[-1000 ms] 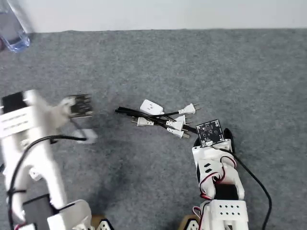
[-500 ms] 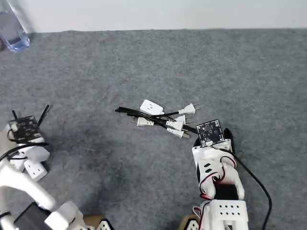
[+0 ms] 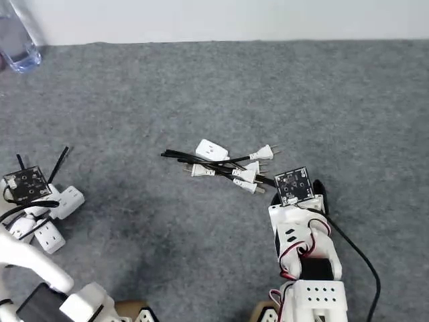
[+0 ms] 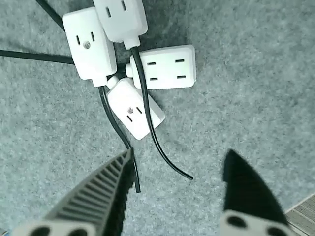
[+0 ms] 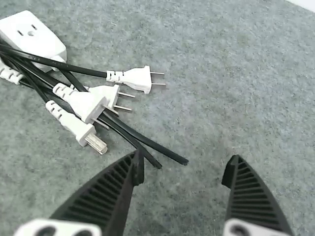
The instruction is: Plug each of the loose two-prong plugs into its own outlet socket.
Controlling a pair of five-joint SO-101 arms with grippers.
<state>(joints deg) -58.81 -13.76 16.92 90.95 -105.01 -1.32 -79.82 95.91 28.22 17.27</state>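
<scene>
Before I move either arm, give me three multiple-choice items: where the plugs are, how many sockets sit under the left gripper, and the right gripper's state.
1. Where do the plugs lie?
A) by the right gripper
B) by the left gripper
C) held up in a gripper

2. How many sockets lie under the left gripper?
A) two
B) four
C) six

3. The right gripper is:
A) shut on a plug
B) shut, empty
C) open

Answers:
1 A: the high view shows them heaped just ahead of that gripper.
2 B: the left wrist view shows four white blocks.
3 C: its jaws stand wide apart, empty.
</scene>
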